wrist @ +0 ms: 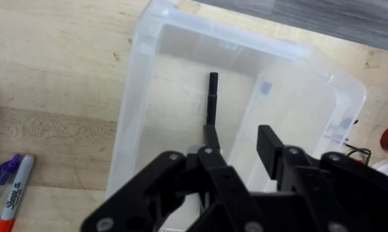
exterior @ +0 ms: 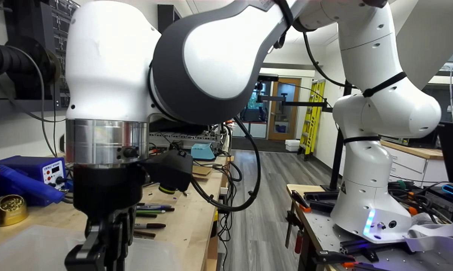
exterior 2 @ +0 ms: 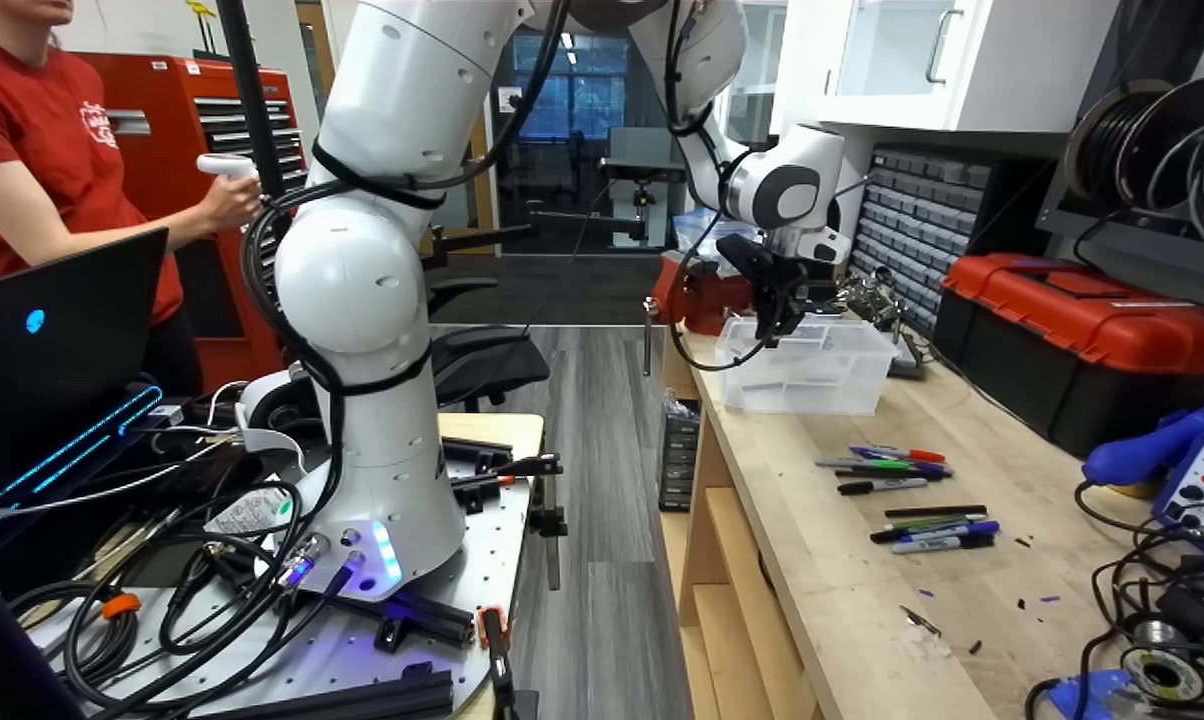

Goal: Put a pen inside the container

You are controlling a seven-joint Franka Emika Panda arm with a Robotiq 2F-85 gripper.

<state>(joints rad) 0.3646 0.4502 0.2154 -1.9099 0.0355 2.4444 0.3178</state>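
Observation:
The container (wrist: 132, 96) is a whitish translucent bin on the wooden bench. It also shows in both exterior views (exterior 2: 812, 380) (exterior: 31, 248). A black pen (wrist: 212, 103) lies on the container's floor in the wrist view. My gripper's left finger hides part of the pen. My gripper (wrist: 237, 138) is open, with nothing between its fingertips. It points down over the container, as an exterior view (exterior 2: 780, 325) shows. Several more pens and markers (exterior 2: 892, 460) lie on the bench beside the container. A grey marker with a red cap (wrist: 15, 193) shows in the wrist view.
A red vise (exterior 2: 707, 295) stands behind the container. A red and black toolbox (exterior 2: 1092, 350) stands along the wall side. A blue soldering station (exterior: 42, 173) and cables lie on the bench. The bench's edge drops to the floor (exterior: 245, 210).

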